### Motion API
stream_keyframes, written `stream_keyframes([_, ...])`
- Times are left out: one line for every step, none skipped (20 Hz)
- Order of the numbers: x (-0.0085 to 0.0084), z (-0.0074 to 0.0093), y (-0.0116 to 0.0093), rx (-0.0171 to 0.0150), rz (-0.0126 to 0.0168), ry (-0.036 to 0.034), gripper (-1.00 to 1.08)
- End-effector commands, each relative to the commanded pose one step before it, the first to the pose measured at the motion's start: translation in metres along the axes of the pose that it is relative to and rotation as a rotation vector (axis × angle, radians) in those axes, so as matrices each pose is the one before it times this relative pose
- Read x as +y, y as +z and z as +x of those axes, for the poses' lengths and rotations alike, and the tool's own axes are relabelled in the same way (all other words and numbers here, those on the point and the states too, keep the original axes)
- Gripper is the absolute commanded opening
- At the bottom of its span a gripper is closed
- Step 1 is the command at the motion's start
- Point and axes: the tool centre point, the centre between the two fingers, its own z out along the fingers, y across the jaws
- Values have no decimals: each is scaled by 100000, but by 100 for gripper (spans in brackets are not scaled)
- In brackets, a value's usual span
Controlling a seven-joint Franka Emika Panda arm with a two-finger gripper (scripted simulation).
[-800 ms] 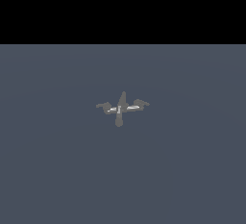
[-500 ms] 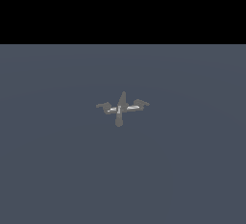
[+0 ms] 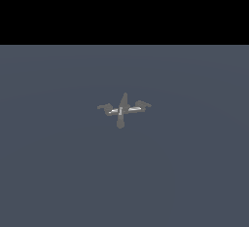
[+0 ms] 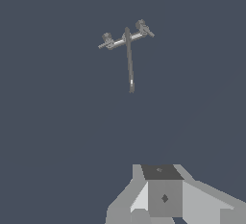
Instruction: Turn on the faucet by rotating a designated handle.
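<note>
The faucet (image 3: 121,109) is a tiny dull-grey cross on the flat grey floor, in the middle of the exterior view. Its tapered spout bar (image 3: 120,120) points toward the camera. The handle (image 3: 105,107) is the side arm on the exterior view's left, with the shorter pale streak. The opposite arm (image 3: 142,105) has the longer streak. In the wrist view the faucet (image 4: 127,38) lies far off, spout bar (image 4: 129,67) toward the gripper (image 4: 161,171). Only a blocky grey-and-white part of the gripper shows at the frame edge, well apart from the faucet. Whether its jaws are open or shut does not show.
A plain blue-grey floor (image 3: 194,172) spreads around the faucet on all sides. A black band fills the upper part of the exterior view. The arm does not show in the exterior view.
</note>
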Motion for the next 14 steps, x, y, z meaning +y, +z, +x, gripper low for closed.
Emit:
stream_keyframes([-883, 621, 1406, -46, -76, 3688, -100])
stream_keyframes([-408, 290, 632, -2, -33, 1676, -100])
stream_keyframes([-426, 303, 659, -3, -34, 1745, -100])
stream_keyframes([-442, 315, 682, -3, -34, 1804, -100])
stream_keyframes([-455, 324, 701, -3, -34, 1851, -100])
stream_keyframes([-467, 333, 717, -3, -33, 1893, -100])
stream_keyframes([-477, 341, 732, -4, -32, 1929, -100])
stream_keyframes([-487, 348, 745, -5, -31, 1960, -100])
stream_keyframes([-495, 354, 756, -5, -29, 1989, -100])
stream_keyframes([-504, 361, 768, -6, -28, 2015, -100])
stream_keyframes([-511, 366, 777, -7, -26, 2038, -100])
stream_keyframes([-514, 370, 781, -8, -24, 2047, -100])
stream_keyframes([-515, 370, 780, -9, -21, 2042, -100])
stream_keyframes([-513, 369, 775, -10, -19, 2027, -100])
